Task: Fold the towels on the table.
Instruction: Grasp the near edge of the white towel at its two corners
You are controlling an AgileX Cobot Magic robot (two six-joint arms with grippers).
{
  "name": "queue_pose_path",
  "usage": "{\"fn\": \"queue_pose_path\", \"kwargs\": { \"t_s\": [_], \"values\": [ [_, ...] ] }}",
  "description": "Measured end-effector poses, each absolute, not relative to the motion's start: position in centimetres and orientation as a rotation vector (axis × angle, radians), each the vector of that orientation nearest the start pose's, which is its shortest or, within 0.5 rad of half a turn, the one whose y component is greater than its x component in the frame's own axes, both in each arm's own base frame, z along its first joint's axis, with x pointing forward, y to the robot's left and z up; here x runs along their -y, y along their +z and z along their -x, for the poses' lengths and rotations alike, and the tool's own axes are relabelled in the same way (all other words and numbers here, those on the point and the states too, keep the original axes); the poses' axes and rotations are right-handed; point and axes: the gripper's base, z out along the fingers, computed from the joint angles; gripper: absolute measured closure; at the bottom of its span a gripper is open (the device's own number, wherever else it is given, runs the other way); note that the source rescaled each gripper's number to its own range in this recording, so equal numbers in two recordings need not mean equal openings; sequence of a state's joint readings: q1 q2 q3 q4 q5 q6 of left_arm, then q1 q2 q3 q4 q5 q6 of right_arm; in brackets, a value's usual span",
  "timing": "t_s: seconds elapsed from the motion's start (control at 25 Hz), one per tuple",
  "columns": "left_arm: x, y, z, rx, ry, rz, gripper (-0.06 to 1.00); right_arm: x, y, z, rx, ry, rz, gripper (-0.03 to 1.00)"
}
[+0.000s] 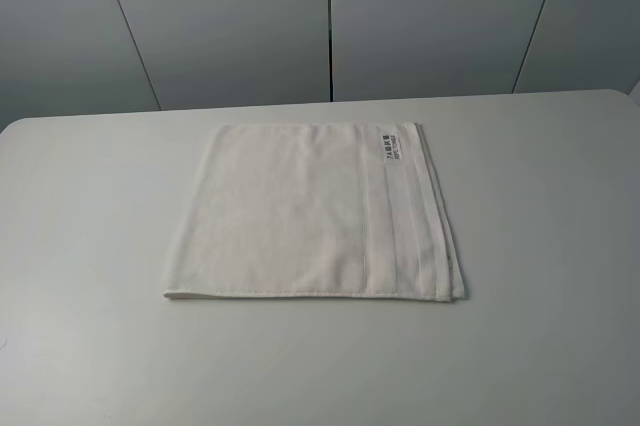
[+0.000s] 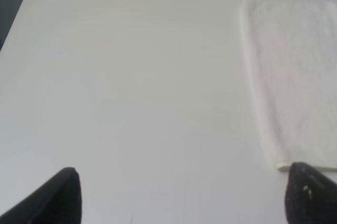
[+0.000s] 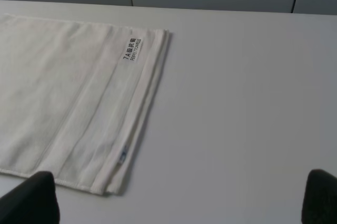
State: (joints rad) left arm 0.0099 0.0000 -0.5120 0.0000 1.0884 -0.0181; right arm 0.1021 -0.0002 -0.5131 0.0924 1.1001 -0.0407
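A white terry towel (image 1: 310, 211) lies flat in the middle of the white table (image 1: 100, 246), with its woven band and grey-lettered label (image 1: 390, 145) along the right edge. No gripper shows in the exterior high view. In the left wrist view the towel's left part (image 2: 295, 77) lies ahead of the open left gripper (image 2: 184, 195), whose right fingertip (image 2: 310, 195) is close to the towel's near left corner. In the right wrist view the towel's band side (image 3: 79, 103) lies ahead of the open right gripper (image 3: 181, 197). Both grippers are empty.
Grey wall panels (image 1: 330, 16) stand behind the table's far edge. Bare tabletop (image 1: 540, 246) surrounds the towel on all sides. The table's rounded far left corner (image 2: 29, 0) shows in the left wrist view.
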Motion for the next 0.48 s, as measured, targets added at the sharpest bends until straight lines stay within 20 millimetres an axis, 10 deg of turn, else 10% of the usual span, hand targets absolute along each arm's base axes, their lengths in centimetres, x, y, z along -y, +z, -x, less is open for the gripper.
{"fn": "queue_pose_path", "kwargs": {
  "t_s": [0.48],
  "values": [
    [0.01, 27.84, 0.75, -2.060, -0.005, 0.029, -0.05, -0.66, 27.80, 0.91, -2.064, 0.151, 0.151, -0.03]
  ]
}}
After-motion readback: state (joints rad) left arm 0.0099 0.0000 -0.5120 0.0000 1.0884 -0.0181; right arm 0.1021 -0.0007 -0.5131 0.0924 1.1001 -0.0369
